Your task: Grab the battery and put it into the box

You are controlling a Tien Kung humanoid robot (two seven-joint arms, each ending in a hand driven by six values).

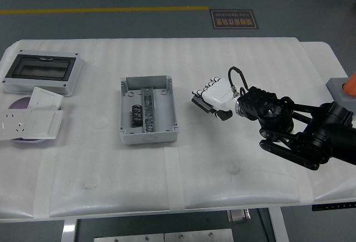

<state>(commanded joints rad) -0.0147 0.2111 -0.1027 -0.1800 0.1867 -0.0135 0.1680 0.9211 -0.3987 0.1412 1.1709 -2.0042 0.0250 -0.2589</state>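
An open grey box [148, 132] stands left of the table's middle. A small dark battery [136, 114] lies inside it, against the left wall, beside a metal rail. My right hand [210, 98], white with black fingertips, hovers just right of the box, apart from it. Its fingers are relaxed, point left and hold nothing. The black right arm [300, 133] reaches in from the right edge. My left arm is out of view.
At the far left sit a grey enclosure with a dark window lid [41, 70], a white switch plate [45, 98], a white socket plate [30, 125] and a purple disc [18, 104]. A grey block with an orange piece [340, 90] stands at the right edge.
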